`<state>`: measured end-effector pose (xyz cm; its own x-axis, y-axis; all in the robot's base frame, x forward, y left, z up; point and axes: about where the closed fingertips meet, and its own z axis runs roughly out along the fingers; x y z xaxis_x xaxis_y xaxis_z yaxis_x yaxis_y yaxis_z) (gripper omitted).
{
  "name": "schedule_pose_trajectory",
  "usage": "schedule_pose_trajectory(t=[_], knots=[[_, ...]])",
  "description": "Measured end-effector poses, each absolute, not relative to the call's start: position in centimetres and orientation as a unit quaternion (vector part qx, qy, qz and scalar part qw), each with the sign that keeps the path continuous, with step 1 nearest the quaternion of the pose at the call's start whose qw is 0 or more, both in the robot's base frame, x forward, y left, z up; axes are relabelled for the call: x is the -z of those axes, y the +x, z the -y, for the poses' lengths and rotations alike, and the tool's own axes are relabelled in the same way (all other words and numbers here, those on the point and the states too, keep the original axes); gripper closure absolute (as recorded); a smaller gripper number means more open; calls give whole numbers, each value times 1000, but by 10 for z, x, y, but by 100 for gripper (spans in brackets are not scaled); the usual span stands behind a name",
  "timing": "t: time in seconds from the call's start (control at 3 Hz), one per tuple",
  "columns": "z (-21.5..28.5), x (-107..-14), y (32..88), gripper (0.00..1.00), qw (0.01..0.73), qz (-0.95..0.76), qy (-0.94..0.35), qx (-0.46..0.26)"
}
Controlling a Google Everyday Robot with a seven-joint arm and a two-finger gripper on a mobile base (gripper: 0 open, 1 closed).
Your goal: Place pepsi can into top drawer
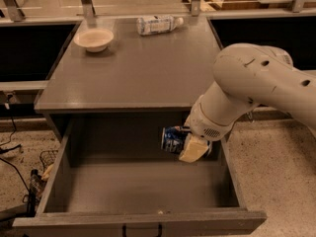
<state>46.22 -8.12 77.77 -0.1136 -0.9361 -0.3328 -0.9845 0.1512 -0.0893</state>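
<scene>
Hanging over the open top drawer (138, 187), near its back right, the gripper (181, 145) is pinching the pepsi can (172, 138) sideways, clear of the drawer floor. Bowl (94, 38) and bottle (157, 24) sit up top.

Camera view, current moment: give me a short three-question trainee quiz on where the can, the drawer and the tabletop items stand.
1. True or false: the small dark blue metal pepsi can rests on the floor of the open, wide grey top drawer.
2. Where is the gripper? A) resting on the drawer's front panel B) over the drawer's rear right part, jaws shut on the can C) down on the drawer's floor.
3. Name the two things on the flat grey cabinet top.
Key: 1 false, it is held above the floor. 2 B. 3 a round white bowl and a clear white-labelled plastic bottle lying on its side.
</scene>
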Motion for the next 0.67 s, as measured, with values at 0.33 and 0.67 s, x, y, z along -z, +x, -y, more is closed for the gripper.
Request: schedule_pose_trajectory(t=[0.33, 0.67], knots=[[81, -778, 462, 100, 157, -742, -647, -77], [79, -766, 462, 100, 158, -747, -640, -86]])
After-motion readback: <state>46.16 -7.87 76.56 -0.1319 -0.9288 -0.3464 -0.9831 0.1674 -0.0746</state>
